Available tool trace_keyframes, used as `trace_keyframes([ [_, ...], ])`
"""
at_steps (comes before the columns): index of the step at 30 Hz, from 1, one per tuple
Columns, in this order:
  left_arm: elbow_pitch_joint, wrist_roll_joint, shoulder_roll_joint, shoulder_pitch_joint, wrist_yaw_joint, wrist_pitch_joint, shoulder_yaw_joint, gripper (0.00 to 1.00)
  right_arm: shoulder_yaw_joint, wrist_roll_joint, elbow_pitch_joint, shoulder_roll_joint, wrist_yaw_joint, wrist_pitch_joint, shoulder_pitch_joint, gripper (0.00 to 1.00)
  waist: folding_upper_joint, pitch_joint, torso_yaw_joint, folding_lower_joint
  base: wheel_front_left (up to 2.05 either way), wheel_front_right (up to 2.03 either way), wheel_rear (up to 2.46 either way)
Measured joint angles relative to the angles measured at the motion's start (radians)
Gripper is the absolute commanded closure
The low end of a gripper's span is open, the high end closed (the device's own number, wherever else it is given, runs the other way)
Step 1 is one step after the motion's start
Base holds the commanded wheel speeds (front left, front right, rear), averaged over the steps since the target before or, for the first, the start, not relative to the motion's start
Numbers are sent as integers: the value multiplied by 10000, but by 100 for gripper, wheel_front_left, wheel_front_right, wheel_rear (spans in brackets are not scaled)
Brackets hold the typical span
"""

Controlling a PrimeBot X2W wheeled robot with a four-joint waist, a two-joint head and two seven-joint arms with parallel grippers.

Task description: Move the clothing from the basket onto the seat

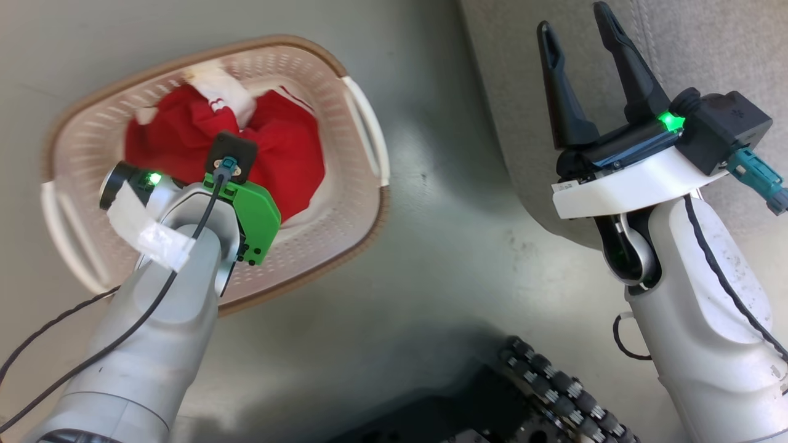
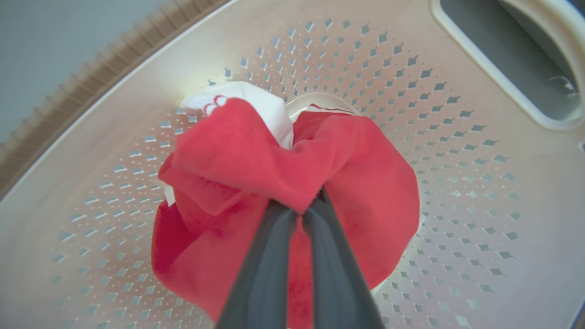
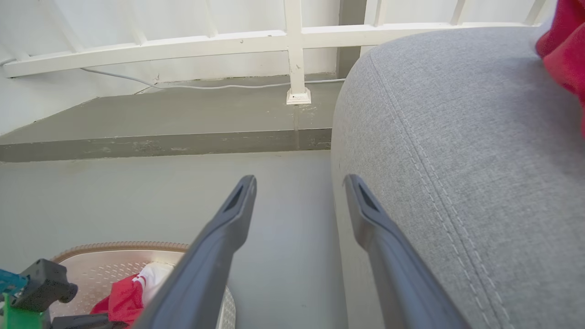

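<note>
Grey floor holds the basket, with red clothing inside it. The left gripper pinches a fold of the clothing. The right gripper is spread wide and empty, by the seat.

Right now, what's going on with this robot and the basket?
The robot is emptying the basket, which stands on the floor. Its left gripper reaches down inside, shut on a fold of the red clothing, which lies bunched in the basket. The right gripper is open and holds nothing, poised beside the edge of the grey seat. Another red piece shows on the seat in the right wrist view.
</note>
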Motion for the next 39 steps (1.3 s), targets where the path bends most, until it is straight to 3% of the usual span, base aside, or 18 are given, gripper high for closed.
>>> trace_keyframes([
  [12,-90,-909,-247,494,-173,-1501,167,100,-65,-332,341,-447,4,0,128,0,0,-1153,995,0,0,0,0],
  [26,-872,-1822,-295,1360,-301,-1760,366,100,-84,-368,897,-571,58,0,479,0,0,-2979,2006,0,0,0,0],
  [39,-2205,-2481,-311,2298,-301,-1764,487,100,-2,-221,1595,-309,59,0,1356,0,0,-4895,2431,-1,0,0,0],
])
